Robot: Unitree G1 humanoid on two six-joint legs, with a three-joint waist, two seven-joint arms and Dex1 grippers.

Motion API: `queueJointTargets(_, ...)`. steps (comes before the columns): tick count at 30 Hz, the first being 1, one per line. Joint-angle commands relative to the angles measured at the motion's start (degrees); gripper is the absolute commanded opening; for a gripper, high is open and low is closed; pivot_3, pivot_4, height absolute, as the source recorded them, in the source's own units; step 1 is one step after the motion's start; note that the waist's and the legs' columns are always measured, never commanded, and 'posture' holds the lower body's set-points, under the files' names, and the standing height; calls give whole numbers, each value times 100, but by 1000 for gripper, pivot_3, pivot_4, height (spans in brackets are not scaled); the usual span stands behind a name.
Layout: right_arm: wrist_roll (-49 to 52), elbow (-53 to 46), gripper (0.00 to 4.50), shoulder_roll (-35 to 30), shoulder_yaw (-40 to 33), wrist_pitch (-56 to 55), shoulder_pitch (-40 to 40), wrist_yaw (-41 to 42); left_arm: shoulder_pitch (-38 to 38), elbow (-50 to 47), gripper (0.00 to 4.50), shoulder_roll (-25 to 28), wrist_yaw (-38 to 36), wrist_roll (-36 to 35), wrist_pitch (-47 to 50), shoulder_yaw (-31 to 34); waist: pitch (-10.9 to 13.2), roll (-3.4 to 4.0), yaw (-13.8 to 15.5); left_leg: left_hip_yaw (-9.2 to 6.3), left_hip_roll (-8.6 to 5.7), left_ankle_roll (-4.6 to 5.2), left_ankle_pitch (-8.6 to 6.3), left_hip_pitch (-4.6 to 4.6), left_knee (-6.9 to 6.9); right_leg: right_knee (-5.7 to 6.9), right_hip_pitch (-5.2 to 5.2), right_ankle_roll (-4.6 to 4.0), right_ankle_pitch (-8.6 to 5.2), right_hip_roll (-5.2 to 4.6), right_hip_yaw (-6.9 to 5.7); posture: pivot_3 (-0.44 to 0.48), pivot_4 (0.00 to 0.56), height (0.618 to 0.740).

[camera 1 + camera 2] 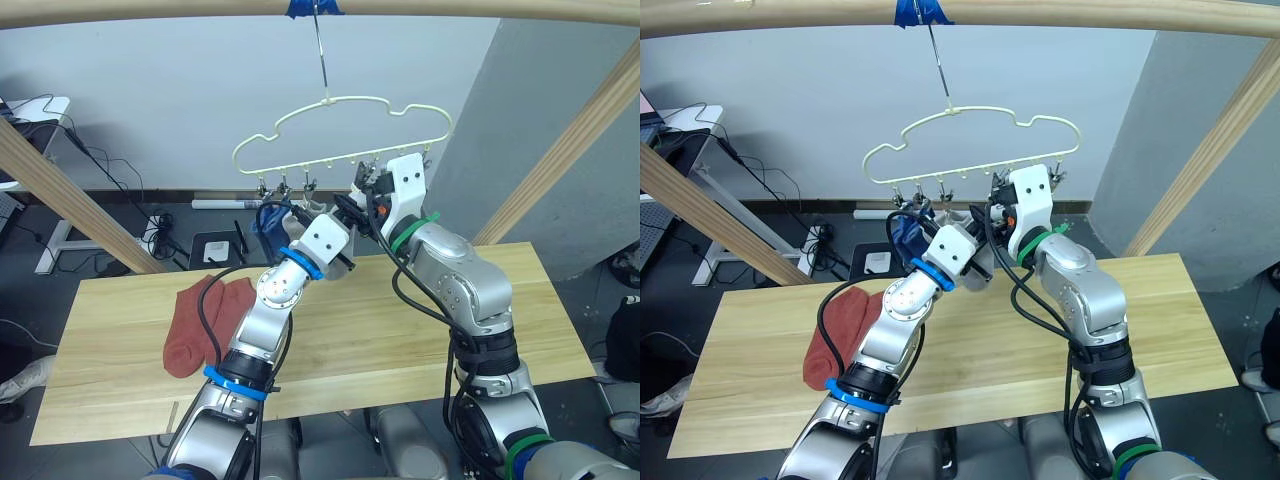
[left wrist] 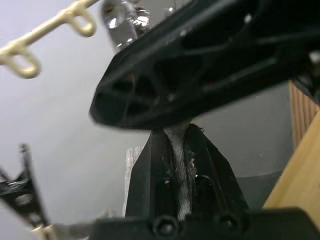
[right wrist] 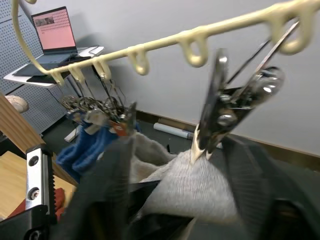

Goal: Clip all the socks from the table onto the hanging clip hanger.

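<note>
You have two rust-red socks (image 1: 203,325) lying together near the table (image 1: 420,350)'s left end; the rest of the planks are bare. Farther back, the left gripper (image 2: 181,165) is pressed together on a grey sock (image 3: 192,187), seen as a grey strip in its wrist view. The right gripper (image 3: 175,200) stands spread around that sock, beneath a metal clip (image 3: 222,117). Blue socks (image 1: 270,222) hang from the clip hanger (image 1: 345,130) to the left.

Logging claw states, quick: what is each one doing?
Left claw: shut on grey sock.
Right claw: open around clip.
</note>
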Motion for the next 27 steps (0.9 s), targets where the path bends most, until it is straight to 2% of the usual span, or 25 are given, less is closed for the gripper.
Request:
queueJointTargets(1, 184, -371, 2871, 18, -133, 40, -70, -17, -69, -30, 0, -44, 27, -54, 16, 33, 0, 0, 0, 0, 0, 0, 0, 0, 0, 0, 0, 0, 0, 0, 0, -205, 262, 740)
queueJointTargets(10, 497, -842, 2871, -132, -313, 416, 64, 26, 7, -14, 0, -61, -32, -114, 95, 24, 0, 0, 2, 0, 0, 0, 0, 0, 0, 0, 0, 1, 0, 0, 0, -208, 263, 740)
queueJointTargets(15, 756, -1186, 2904, -345, -448, 724, 132, 84, 41, -90, 1412, -85, -159, -332, 131, 60, 0, 0, 1, 0, 0, 0, 0, -1, 0, -1, 0, 1, -1, 0, 0, -210, 262, 740)
queueJointTargets(21, 1046, -1563, 2904, -660, -512, 1021, 270, 172, 56, -51, 3171, -12, -183, -242, 182, 38, 0, 0, 0, 0, 0, 0, 0, -1, 0, -1, 0, 1, -1, 0, 0, -211, 258, 740)
queueJointTargets(27, 1020, -1880, 2904, -1165, -364, 989, 446, 322, 230, -423, 3171, 181, -444, -462, 290, 146, 0, 0, -3, 1, -1, 0, 0, -1, -1, -3, 0, 2, -1, 0, 0, -211, 257, 740)
